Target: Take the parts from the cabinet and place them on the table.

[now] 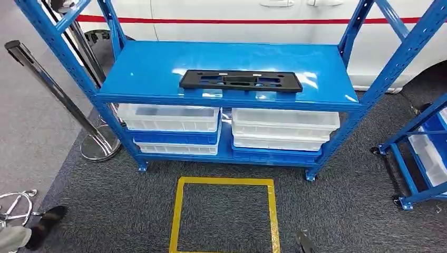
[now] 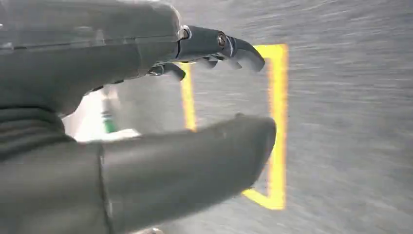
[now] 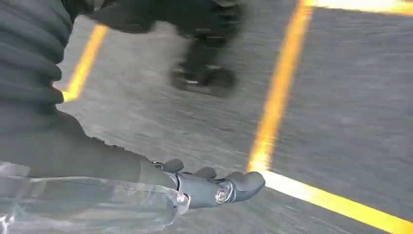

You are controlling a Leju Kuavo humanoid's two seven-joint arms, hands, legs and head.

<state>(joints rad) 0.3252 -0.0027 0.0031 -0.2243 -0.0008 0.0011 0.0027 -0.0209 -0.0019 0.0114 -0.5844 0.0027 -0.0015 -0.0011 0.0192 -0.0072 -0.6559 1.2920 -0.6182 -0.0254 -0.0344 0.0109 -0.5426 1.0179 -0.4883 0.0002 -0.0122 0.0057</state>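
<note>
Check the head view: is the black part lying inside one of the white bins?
No, the black part lies flat on the blue rack's top shelf, above the white bins.

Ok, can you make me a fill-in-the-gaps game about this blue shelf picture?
1. The black part lies on the ____ shelf of the blue rack.
2. The square taped on the carpet is ____.
3. The bins under the top shelf are ____.
4. The left hand holds ____.

Missing words: top; yellow; white; nothing

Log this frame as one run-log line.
phase: approach | part: on rack top shelf | left hand: open, over floor | right hand: open, over floor | tape square: ahead
</note>
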